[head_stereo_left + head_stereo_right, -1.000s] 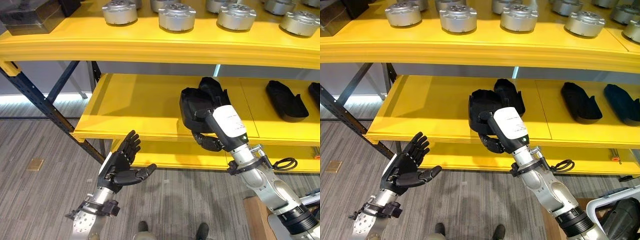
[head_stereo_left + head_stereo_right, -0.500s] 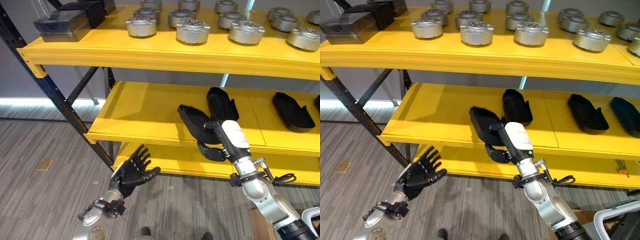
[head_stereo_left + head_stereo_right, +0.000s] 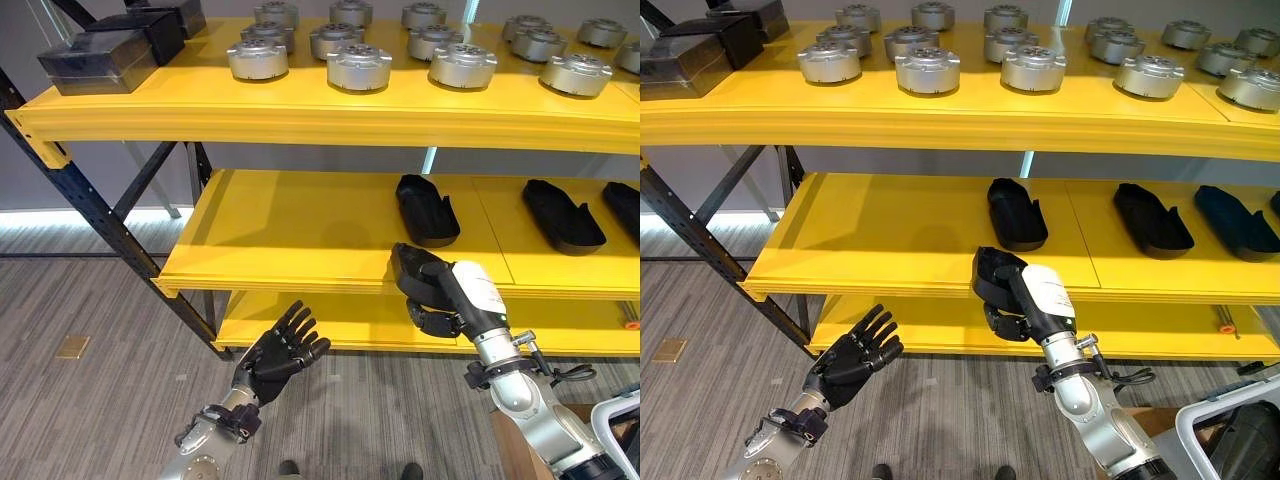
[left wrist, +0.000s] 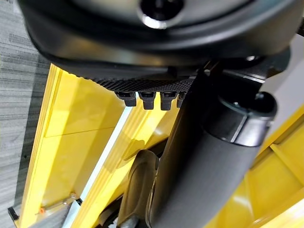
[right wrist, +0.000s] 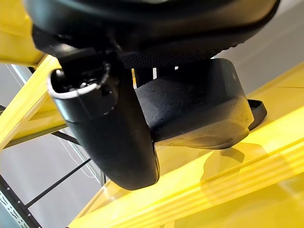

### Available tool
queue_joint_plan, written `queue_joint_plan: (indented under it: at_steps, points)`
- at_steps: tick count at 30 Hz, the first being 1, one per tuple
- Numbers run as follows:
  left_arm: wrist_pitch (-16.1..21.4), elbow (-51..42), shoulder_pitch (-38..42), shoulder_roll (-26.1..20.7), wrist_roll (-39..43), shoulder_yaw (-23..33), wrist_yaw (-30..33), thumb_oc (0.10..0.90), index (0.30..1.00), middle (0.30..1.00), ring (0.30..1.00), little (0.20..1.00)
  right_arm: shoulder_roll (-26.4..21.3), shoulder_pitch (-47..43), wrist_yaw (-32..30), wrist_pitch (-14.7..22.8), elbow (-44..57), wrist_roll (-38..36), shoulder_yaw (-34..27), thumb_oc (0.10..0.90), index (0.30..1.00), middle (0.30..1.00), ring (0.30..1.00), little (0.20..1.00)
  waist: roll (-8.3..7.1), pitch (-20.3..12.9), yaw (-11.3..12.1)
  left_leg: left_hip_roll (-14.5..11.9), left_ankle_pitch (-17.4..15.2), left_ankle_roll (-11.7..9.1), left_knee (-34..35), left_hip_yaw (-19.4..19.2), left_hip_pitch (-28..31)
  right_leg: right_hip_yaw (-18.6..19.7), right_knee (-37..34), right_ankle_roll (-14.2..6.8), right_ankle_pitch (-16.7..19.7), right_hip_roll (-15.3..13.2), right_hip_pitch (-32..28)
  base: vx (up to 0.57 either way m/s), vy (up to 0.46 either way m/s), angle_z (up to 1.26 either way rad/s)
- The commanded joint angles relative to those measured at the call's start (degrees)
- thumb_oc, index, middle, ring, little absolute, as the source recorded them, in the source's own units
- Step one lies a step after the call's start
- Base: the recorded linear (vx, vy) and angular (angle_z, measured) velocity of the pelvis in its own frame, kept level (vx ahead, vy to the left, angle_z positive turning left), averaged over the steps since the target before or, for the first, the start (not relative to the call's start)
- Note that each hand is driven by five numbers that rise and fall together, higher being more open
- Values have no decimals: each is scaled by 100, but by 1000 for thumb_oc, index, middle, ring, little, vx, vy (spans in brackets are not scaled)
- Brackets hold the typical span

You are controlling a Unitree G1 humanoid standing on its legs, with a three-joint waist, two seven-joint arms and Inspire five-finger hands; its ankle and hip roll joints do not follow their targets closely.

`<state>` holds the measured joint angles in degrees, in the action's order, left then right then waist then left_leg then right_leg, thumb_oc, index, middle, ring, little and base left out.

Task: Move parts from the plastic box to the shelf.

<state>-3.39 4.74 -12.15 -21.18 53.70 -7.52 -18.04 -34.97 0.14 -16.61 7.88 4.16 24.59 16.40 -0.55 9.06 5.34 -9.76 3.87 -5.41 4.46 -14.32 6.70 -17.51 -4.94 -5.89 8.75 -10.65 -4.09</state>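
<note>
Grey plank floor under a yellow steel shelf rack with dark blue uprights [image 3: 300,215]; top level carries rows of round silver metal motor housings [image 3: 358,66] and dark rectangular cases [image 3: 95,60] at its left end. Middle level already holds black moulded shoe-shaped plastic parts: one near the centre [image 3: 427,209], more toward the right end [image 3: 563,214], so part of the job looks done.

Right hand [image 3: 1006,322] has thumb curled under, fingers over another black moulded shoe-shaped part [image 3: 992,277]; right wrist view shows the same clamp [image 5: 190,107]. That part sits at the front edge of the middle level, overhanging it, not yet laid flat. Long axis runs roughly front-to-back, like the ones already placed, tilted a bit; far end points into the shelf.

Left hand [image 3: 278,352] hangs low in front of the bottom level, fingers spread straight, holding nothing.

Left to do: push the part further in, let go, fetch more. White plastic box corner [image 3: 1230,435] at lower right
</note>
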Motion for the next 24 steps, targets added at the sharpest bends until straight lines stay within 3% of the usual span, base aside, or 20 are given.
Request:
queue_joint_plan:
  at_steps: [1, 6, 11, 14, 19, 24]
  points:
    - [538, -467, 400, -33, 200, 66, -161, 900, 1000, 1000, 1000, 1000, -98, -943, -404, 673, 505, 106, -482, 400, 300, 300, 300, 300, -116, -318, 2, -114, -461, 171, -263, -119, -10, 64, 450, -218, -899, -446, -394, 22, 113, -13]
    - [911, -501, 295, -176, -208, 231, -82, 900, 1000, 1000, 1000, 1000, -181, -1046, -516, 1002, 518, 343, -564, 400, 300, 300, 300, 300, -183, -301, 87, 13, -578, 299, -365, -61, -2, 153, 579, -241, -942, -502, -409, 20, 120, -10]
    - [955, -653, -26, -304, -48, 569, -330, 900, 1000, 1000, 1000, 1000, -272, -1091, -513, 1185, 619, 574, -625, 400, 300, 300, 300, 300, -181, -249, 220, 161, -660, 403, -504, 56, -84, 154, 804, -231, -1040, -525, -378, -14, 159, -4]
    - [1054, -627, -197, -393, -271, 739, -473, 900, 1000, 1000, 1000, 1000, -325, -1166, -650, 1357, 590, 828, -595, 400, 300, 300, 300, 300, -167, -199, 325, 287, -706, 509, -594, 130, -140, 68, 1080, -234, -1116, -569, -319, -56, 228, 1]
    - [1180, -554, -208, -539, -292, 700, -613, 900, 1000, 1000, 1000, 1000, -275, -1510, -1090, 1522, 555, 1312, -450, 400, 300, 300, 300, 300, -83, -118, 497, 608, -799, 777, -569, 209, -191, -149, 1858, -196, -913, -729, -32, -67, 237, 6]
    - [1317, -458, -140, -489, -326, 518, -683, 900, 1000, 1000, 1000, 1000, -151, -2002, -1045, 1528, 598, 1514, -240, 400, 300, 300, 300, 300, 13, -38, 614, 784, -895, 896, -473, 97, -96, -487, 2633, -186, -912, -782, 311, -54, 225, -5]
